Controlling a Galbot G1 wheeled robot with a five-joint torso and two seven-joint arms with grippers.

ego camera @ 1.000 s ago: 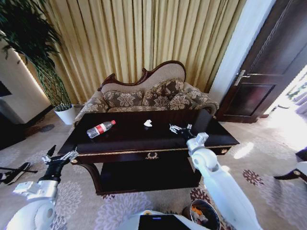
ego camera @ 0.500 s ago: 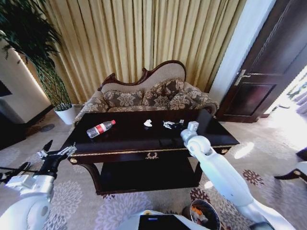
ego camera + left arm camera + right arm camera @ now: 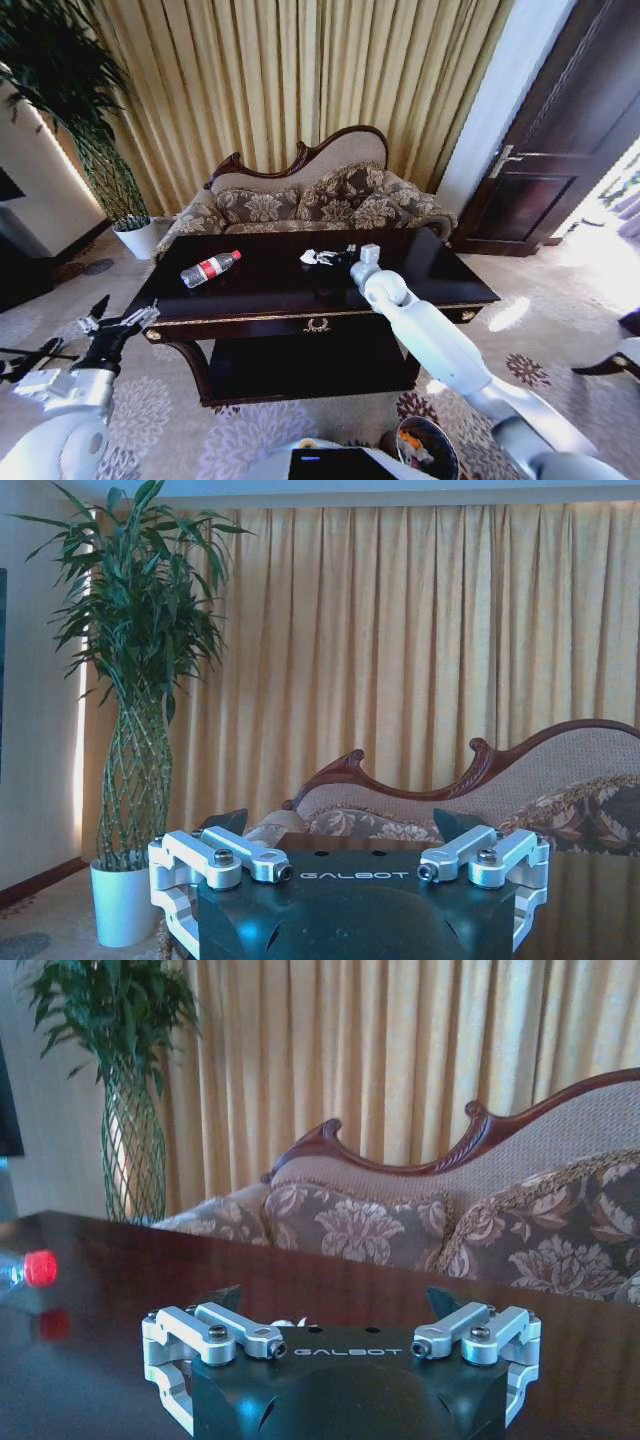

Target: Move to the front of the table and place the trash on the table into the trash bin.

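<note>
The white scrap (image 3: pixel 309 257) is lying near the middle of the table (image 3: pixel 250 290), toward the back edge, and the bottle (image 3: pixel 209 268) is lying on its side well to the robot's left of it, red cap pointing toward the sofa (image 3: pixel 300 200). The bin (image 3: pixel 427 448) is sitting on the carpet by the table's right front leg, already holding some scraps.

The right gripper (image 3: pixel 330 257) is reaching low across the tabletop and arriving just beside the scrap. Its fingers (image 3: pixel 232 1332) are spread wide, holding nothing. The scrap looks light and crumpled, so a sideways approach this low could be nudging it along the glossy wood instead of trapping it, or the pads could be closing on air above it. Dragging the fingertips on the surface is another risk.

The left gripper (image 3: pixel 112 326) is waiting off the table's left front corner, fingers apart and empty.
</note>
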